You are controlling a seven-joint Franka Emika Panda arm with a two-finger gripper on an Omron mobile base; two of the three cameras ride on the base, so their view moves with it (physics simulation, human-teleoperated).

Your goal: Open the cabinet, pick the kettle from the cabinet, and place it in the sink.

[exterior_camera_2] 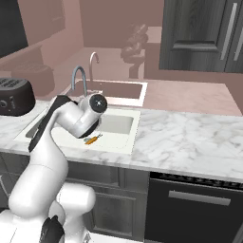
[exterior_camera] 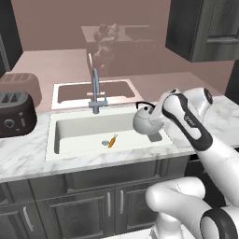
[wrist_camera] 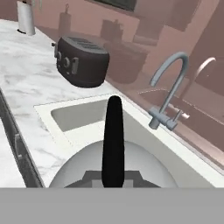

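Observation:
The small silver-grey kettle (exterior_camera: pixel 144 122) hangs over the right end of the off-white sink (exterior_camera: pixel 79 127). My gripper (exterior_camera: pixel 154 108) is shut on its thin black loop handle. In the hand view the kettle's dome (wrist_camera: pixel 76 168) sits at the bottom, its black handle (wrist_camera: pixel 113 135) rising up the middle, with the sink (wrist_camera: pixel 74 114) beyond it. In the right base view my arm hides the kettle above the sink (exterior_camera_2: pixel 118 124). The dark grey cabinet (exterior_camera: pixel 205 28) hangs at the upper right, and its silver bar handles show on the cabinet (exterior_camera_2: pixel 204 33) in the right base view.
A tall faucet (exterior_camera: pixel 95 93) stands behind the basin, left of the kettle. A small orange carrot (exterior_camera: pixel 112 141) lies on the sink floor. A dark toaster (exterior_camera: pixel 16 112) sits on the marble counter (exterior_camera: pixel 28 154) to the left. A dishwasher front (exterior_camera_2: pixel 199 209) is below the counter's right side.

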